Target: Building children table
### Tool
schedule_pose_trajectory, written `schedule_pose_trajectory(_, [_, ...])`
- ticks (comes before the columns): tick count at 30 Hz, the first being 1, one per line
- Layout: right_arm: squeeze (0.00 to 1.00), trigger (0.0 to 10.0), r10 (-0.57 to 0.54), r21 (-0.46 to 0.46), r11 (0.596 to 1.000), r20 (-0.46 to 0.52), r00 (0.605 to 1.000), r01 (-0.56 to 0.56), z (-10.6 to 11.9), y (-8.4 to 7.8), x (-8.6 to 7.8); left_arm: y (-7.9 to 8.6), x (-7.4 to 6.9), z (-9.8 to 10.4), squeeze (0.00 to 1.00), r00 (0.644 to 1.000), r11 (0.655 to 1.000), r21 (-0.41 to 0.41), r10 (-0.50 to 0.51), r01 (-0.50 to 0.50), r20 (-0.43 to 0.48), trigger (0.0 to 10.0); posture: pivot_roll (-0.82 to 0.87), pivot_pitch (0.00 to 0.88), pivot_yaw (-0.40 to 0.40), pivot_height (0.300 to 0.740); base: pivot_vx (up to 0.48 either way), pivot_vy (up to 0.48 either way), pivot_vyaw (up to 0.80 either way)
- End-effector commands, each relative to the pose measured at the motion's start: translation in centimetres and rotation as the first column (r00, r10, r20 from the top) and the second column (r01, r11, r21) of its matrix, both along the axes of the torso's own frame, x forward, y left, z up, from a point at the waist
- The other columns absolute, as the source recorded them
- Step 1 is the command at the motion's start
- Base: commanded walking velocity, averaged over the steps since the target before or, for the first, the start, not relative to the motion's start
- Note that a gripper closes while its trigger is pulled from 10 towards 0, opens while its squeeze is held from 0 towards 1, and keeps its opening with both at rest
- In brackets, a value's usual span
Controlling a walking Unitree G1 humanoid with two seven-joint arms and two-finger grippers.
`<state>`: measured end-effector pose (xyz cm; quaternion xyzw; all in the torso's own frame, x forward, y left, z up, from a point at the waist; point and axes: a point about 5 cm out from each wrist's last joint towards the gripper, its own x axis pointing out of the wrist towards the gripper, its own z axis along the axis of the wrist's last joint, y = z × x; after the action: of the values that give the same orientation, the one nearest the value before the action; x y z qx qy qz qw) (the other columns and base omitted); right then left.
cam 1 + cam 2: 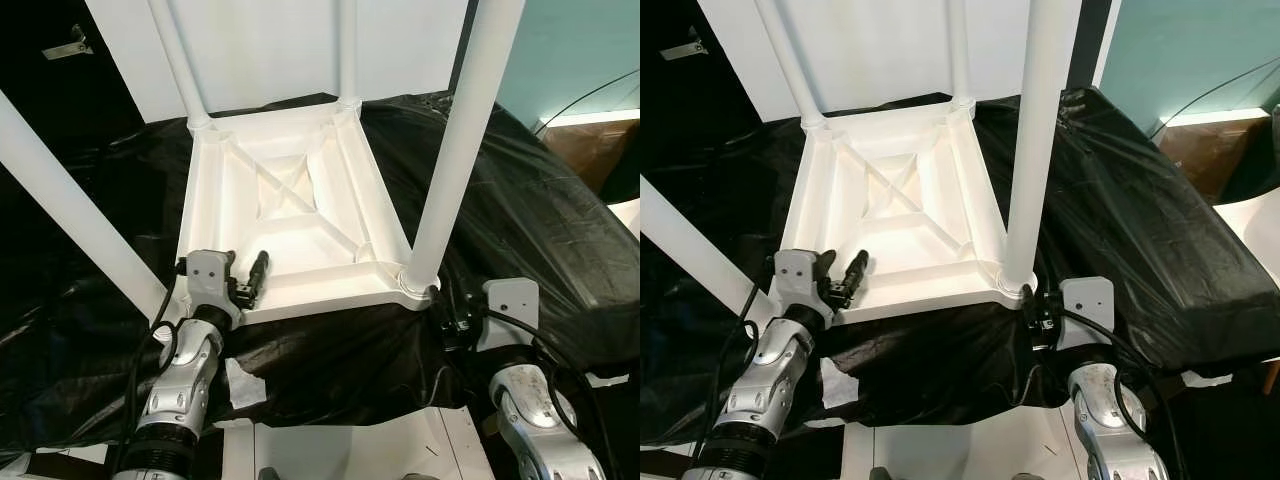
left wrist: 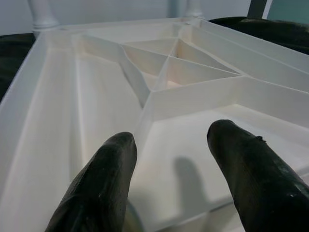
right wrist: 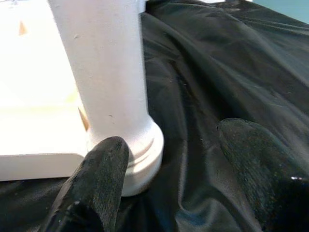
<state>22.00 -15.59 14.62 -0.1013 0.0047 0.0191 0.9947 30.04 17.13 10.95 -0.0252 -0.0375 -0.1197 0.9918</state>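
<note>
We see the upturned table (image 1: 290, 215): left gripper (image 1: 243, 280) spread over its near edge, right gripper (image 3: 169, 179) spread beside its near leg (image 1: 455, 150).

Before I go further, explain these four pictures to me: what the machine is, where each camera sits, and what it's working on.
This is a humanoid robot with two silver arms. The two wide pictures come from cameras in its head, looking down. The two close-ups come from a camera on each wrist, looking along that arm's black fingers.

Before it lies a white children's table turned upside down on a black sheet, with its legs pointing up. The left gripper is moving over the table's near edge, jaws open, holding nothing. The right gripper sits beside the near right leg, jaws open, one finger by the leg's base.
</note>
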Motion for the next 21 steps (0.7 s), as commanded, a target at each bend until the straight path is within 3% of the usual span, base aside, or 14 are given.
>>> schedule_pose_trajectory(1, [0.00,10.0,0.015,-0.005,1.000,-0.013,1.000,-0.015,-0.3,0.2,0.1,1.1,-0.5,-0.7,0.14,0.992,0.992,-0.010,0.122,-0.122,-0.019,10.0,-0.09,0.072,0.044,0.740,0.000,0.000,0.00])
schedule_pose_trajectory(2, [0.00,10.0,0.024,-0.006,1.000,-0.013,1.000,-0.024,-0.3,0.3,0.2,0.8,-1.1,-0.1,0.51,0.997,0.996,-0.048,0.079,-0.078,0.022,10.0,-0.08,0.073,0.042,0.740,0.000,0.000,0.00])
schedule_pose_trajectory(3, [0.00,10.0,0.024,-0.006,1.000,-0.013,1.000,-0.024,-0.3,0.3,0.2,0.8,-1.1,-0.1,0.51,0.997,0.996,-0.048,0.079,-0.078,0.022,10.0,-0.08,0.073,0.042,0.740,0.000,0.000,0.00])
schedule_pose_trajectory(4, [0.00,10.0,0.028,-0.006,1.000,-0.015,0.999,-0.028,-0.4,0.3,0.3,0.1,-2.1,0.3,1.00,0.998,0.995,-0.098,-0.015,0.021,0.060,10.0,-0.08,0.074,0.041,0.740,0.000,0.000,0.00])
schedule_pose_trajectory(7, [0.00,10.0,0.033,-0.009,0.999,-0.021,0.999,-0.033,-0.5,0.3,0.4,-1.5,-4.8,0.6,1.00,0.957,0.946,-0.158,-0.271,0.284,0.102,10.0,-0.07,0.076,0.037,0.740,0.000,0.000,0.00])
schedule_pose_trajectory(9, [0.00,10.0,0.034,-0.010,0.999,-0.022,0.999,-0.034,-0.5,0.3,0.5,-1.8,-5.4,0.6,1.00,0.940,0.927,-0.161,-0.325,0.338,0.099,10.0,-0.06,0.076,0.035,0.740,0.000,0.000,0.00])
schedule_pose_trajectory(10, [0.00,10.0,0.035,-0.011,0.999,-0.023,0.999,-0.036,-0.5,0.2,0.6,-2.1,-6.2,0.8,0.92,0.917,0.901,-0.171,-0.388,0.399,0.098,10.0,-0.06,0.076,0.033,0.740,0.000,0.000,0.00])
schedule_pose_trajectory(11, [0.00,10.0,0.038,-0.013,0.999,-0.025,0.999,-0.039,-0.5,0.2,0.7,-2.1,-6.9,1.1,0.00,0.892,0.876,-0.174,-0.438,0.451,0.109,10.0,-0.05,0.075,0.030,0.740,0.000,0.000,0.00])
schedule_pose_trajectory(17, [0.00,10.0,0.043,-0.016,0.999,-0.027,0.999,-0.044,-0.6,0.2,0.9,-2.0,-7.8,1.7,0.00,0.871,0.853,-0.175,-0.474,0.491,0.130,10.0,-0.04,0.073,0.026,0.740,0.000,0.000,0.00])
schedule_pose_trajectory(18, [0.00,10.0,0.047,-0.018,0.999,-0.029,0.998,-0.048,-0.7,0.3,0.9,-1.7,-8.1,2.0,0.00,0.877,0.861,-0.172,-0.457,0.478,0.147,10.0,-0.03,0.074,0.023,0.740,0.000,0.000,0.00])
schedule_pose_trajectory(19, [0.00,10.0,0.053,-0.019,0.998,-0.033,0.998,-0.054,-0.8,0.4,1.0,-0.7,-8.6,2.4,0.00,0.910,0.902,-0.146,-0.382,0.405,0.162,10.0,-0.02,0.074,0.017,0.740,0.000,0.000,0.00])
schedule_pose_trajectory(20, [0.00,10.0,0.053,-0.019,0.998,-0.033,0.998,-0.054,-0.8,0.4,1.0,-0.7,-8.6,2.4,0.00,0.910,0.902,-0.146,-0.382,0.405,0.162,10.0,-0.02,0.074,0.017,0.740,0.000,0.000,0.00])
schedule_pose_trajectory(21, [0.00,10.0,0.058,-0.019,0.998,-0.036,0.998,-0.058,-0.9,0.4,1.0,0.1,-9.1,2.6,0.00,0.929,0.928,-0.126,-0.327,0.350,0.172,10.0,-0.01,0.077,0.012,0.740,0.000,0.000,0.00])
